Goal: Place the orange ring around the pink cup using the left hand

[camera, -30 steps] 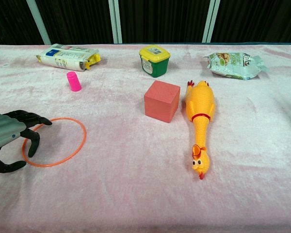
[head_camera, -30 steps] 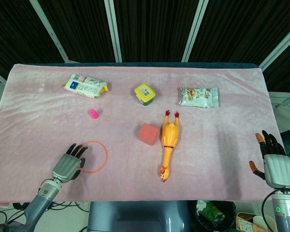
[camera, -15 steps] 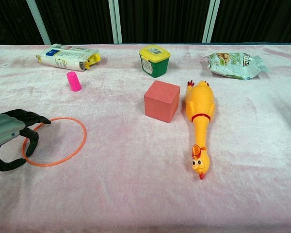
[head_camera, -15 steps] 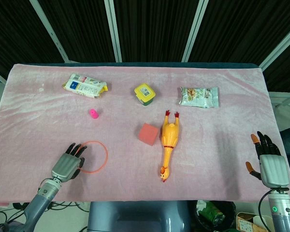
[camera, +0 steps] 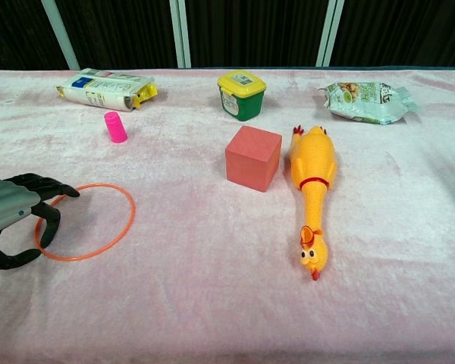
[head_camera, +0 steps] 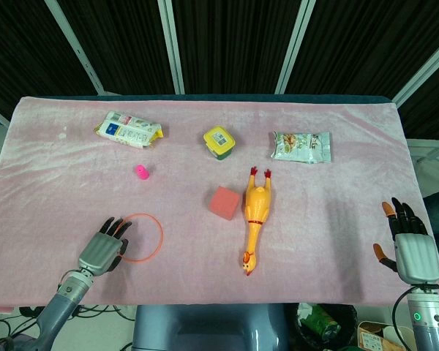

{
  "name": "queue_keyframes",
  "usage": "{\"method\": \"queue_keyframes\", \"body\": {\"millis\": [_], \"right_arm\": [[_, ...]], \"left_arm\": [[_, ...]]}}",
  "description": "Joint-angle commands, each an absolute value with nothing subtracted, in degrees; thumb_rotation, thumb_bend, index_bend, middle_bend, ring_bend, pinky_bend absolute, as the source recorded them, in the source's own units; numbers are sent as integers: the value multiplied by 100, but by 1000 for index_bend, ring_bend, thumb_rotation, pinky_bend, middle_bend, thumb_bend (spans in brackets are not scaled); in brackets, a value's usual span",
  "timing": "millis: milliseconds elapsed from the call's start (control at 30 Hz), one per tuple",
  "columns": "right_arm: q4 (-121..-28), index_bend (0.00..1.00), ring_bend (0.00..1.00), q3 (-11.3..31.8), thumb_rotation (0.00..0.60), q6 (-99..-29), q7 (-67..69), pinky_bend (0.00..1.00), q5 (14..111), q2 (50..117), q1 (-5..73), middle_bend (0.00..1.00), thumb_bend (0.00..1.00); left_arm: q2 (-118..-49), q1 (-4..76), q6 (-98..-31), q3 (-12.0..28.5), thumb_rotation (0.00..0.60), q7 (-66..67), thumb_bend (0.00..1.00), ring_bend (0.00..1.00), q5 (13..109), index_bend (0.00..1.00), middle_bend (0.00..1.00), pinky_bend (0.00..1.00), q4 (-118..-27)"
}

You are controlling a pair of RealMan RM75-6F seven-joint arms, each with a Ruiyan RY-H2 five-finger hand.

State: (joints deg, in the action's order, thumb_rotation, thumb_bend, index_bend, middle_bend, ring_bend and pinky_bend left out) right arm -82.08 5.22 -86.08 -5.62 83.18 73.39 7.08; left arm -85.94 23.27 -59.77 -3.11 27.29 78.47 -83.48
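Note:
The thin orange ring (head_camera: 162, 236) (camera: 133, 214) lies flat on the pink cloth at the front left. My left hand (head_camera: 102, 248) (camera: 15, 216) sits at the ring's left edge, its dark fingers (camera: 49, 186) arched over the rim and the thumb apart below; nothing is gripped. The small pink cup (head_camera: 141, 171) (camera: 115, 127) stands upright further back, apart from the ring. My right hand (head_camera: 412, 245) hovers at the table's right front edge with its fingers spread and empty; only the head view shows it.
A pink cube (head_camera: 224, 202) (camera: 252, 157) and a yellow rubber chicken (head_camera: 254, 218) (camera: 312, 189) lie mid-table. At the back are a white-blue packet (head_camera: 128, 129) (camera: 106, 88), a yellow-lidded green tub (head_camera: 219, 141) (camera: 242, 95) and a pale snack bag (head_camera: 301, 146) (camera: 368, 102).
The right hand shifted a little to the left and then came slightly back. The left hand and the ring have barely shifted.

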Motion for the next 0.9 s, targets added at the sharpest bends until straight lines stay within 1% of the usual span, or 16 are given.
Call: {"method": "queue_keyframes", "body": {"millis": [33, 133, 300, 467, 767, 900], "right_arm": [[-8211, 0, 0, 523, 600, -8608, -562, 181, 8324, 7337, 707, 0, 227], [-8209, 0, 0, 525, 600, -8597, -563, 181, 8323, 7338, 708, 0, 227], [-8218, 0, 0, 536, 600, -8609, -549, 180, 8337, 7333, 704, 0, 227], [-8216, 0, 0, 539, 600, -8607, -536, 181, 8345, 7330, 700, 0, 228], [-8221, 0, 0, 548, 600, -8613, -520, 181, 8378, 7322, 693, 0, 228], [-8229, 0, 0, 550, 600, -8604, -518, 181, 8381, 7318, 691, 0, 227]], "left_arm": [[-8598, 2330, -5969, -314, 600, 2738, 385, 0, 7839, 530, 83, 0, -8338], [-8605, 2335, -5960, -314, 600, 2755, 385, 0, 7829, 524, 83, 0, -8326], [-8606, 2342, -5969, -318, 600, 2751, 388, 0, 7847, 555, 84, 0, -8336], [-8609, 2340, -5962, -308, 600, 2782, 419, 0, 7796, 566, 84, 0, -8319], [-8548, 2359, -5937, -288, 600, 2847, 423, 0, 7704, 586, 87, 0, -8438], [-8515, 2368, -5907, -275, 600, 2871, 443, 0, 7632, 598, 98, 0, -8472]]}}
